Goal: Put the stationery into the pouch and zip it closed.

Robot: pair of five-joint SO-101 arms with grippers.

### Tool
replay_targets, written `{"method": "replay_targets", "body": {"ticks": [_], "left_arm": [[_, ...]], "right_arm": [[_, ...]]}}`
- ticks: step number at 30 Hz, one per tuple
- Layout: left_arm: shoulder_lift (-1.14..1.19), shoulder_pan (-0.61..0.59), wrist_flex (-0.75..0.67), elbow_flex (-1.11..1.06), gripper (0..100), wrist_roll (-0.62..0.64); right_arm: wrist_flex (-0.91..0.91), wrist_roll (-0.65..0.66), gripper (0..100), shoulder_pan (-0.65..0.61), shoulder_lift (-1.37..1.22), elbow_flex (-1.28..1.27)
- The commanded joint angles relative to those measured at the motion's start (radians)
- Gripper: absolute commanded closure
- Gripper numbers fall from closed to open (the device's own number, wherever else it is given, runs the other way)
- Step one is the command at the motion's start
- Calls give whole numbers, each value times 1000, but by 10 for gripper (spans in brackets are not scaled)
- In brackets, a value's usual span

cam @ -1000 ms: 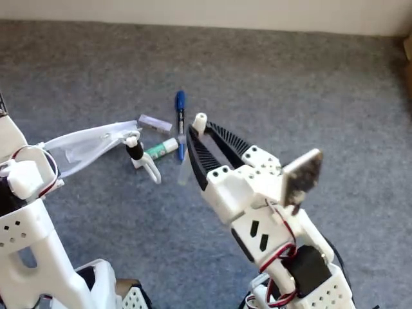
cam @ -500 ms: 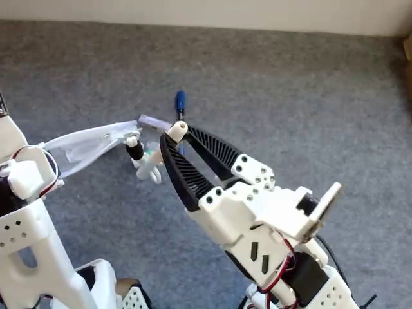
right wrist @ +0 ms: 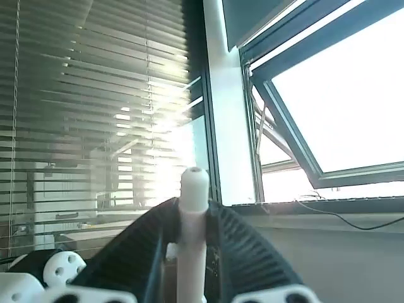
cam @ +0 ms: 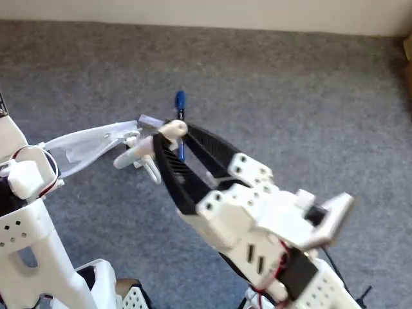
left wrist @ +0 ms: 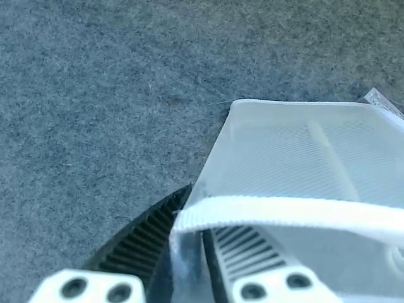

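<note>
Left gripper (left wrist: pixel 189 249) is clamped tight on one end of the pouch (cam: pixel 90 143), and its wrist view shows it plainly: the black ribbed jaws pinch the translucent mesh between them, with the white zip band (left wrist: pixel 284 211) curling across just above. From there the pouch stretches out over the grey carpet (cam: pixel 309 84), with its far end towards the loose stationery.

Over to the right gripper (cam: pixel 170 138), out in the middle of the high view with its long black jaws pointing at that far end of the pouch. It holds something: a white stick (cam: pixel 174 130), round-ended, squeezed between the jaws and poking out past the tips. In the right wrist view the same white stick (right wrist: pixel 193 189) stands straight up between the jaws of the right gripper (right wrist: pixel 191 211), with window blinds (right wrist: pixel 95 95) and a bright open window (right wrist: pixel 334 95) behind it. The stick's tip sits just beside the pouch's end; whether it touches the mesh, I can't tell.

On the carpet, a blue pen (cam: pixel 179 100) lies right behind the gripper tips, its middle hidden by the jaws. A small lilac eraser (cam: pixel 149 120) rests against the pouch's far corner. Just below the pouch's end there's a pale, blurred shape (cam: pixel 125 158), and I can't make out what it is.
</note>
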State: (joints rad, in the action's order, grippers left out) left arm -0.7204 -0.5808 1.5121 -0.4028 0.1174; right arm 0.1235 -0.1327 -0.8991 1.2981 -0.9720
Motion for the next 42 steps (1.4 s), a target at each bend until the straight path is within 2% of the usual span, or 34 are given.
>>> {"method": "replay_targets", "body": {"ticks": [1, 18, 27, 34, 37, 42], "left_arm": [[15, -7, -9, -19, 995, 9], [15, -7, -9, -19, 995, 9], [15, -5, -9, -19, 995, 9], [15, -5, -9, -19, 995, 9], [15, -5, -9, -19, 995, 9], [15, -7, -9, -21, 995, 9]], "right_arm": [[120, -5, 994, -19, -94, 18], [415, -6, 994, -21, -426, 12], [427, 3, 994, -64, -621, 5], [427, 275, 994, -174, -659, -56], [427, 328, 994, -208, -659, -93], [426, 344, 994, -205, -661, -110]]}}
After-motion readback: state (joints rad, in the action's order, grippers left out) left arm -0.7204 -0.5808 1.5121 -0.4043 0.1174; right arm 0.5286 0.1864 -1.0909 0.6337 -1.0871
